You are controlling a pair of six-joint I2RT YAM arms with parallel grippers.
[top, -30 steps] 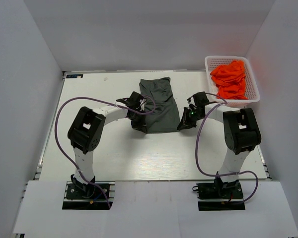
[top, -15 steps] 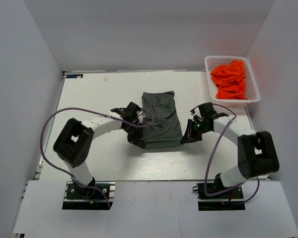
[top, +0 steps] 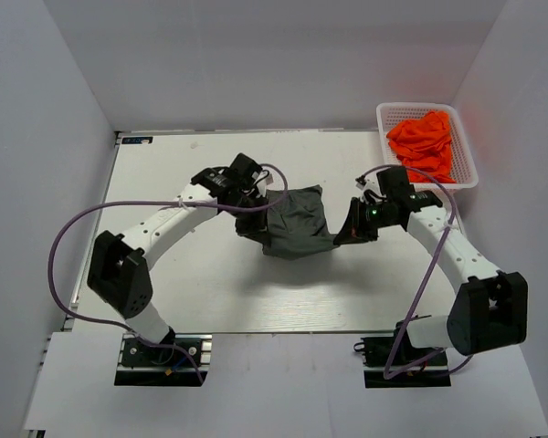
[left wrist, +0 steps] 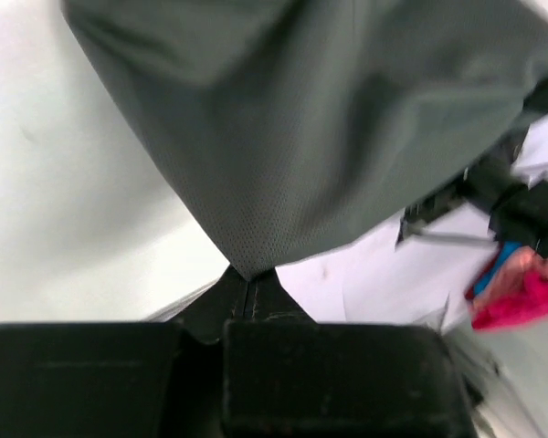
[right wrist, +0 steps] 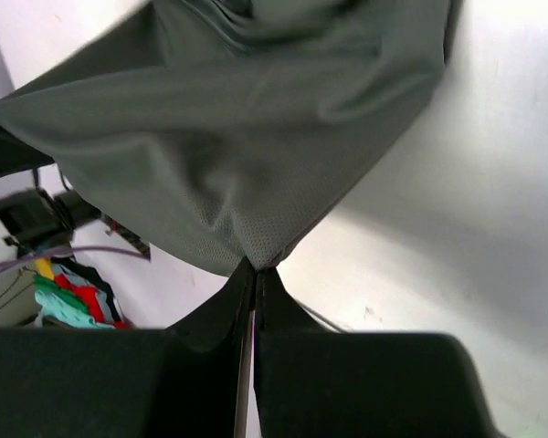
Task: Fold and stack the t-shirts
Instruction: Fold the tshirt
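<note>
The dark grey t-shirt (top: 297, 224) hangs bunched between my two grippers above the middle of the white table (top: 201, 283). My left gripper (top: 256, 228) is shut on its left near corner; in the left wrist view the cloth (left wrist: 329, 128) runs up from the closed gripper (left wrist: 251, 274). My right gripper (top: 345, 233) is shut on its right near corner; in the right wrist view the cloth (right wrist: 247, 137) spreads up from the closed gripper (right wrist: 256, 267). Bright orange t-shirts (top: 424, 146) lie piled in a basket at the back right. No neck label shows.
The white mesh basket (top: 391, 113) stands at the table's back right corner, close behind my right arm. White walls enclose the table on the left, back and right. A purple cable loops from each arm.
Both grippers have risen and moved toward the back, lifting the shirt's near edge off the table. The shirt has gone from flat to bunched and shorter front to back.
</note>
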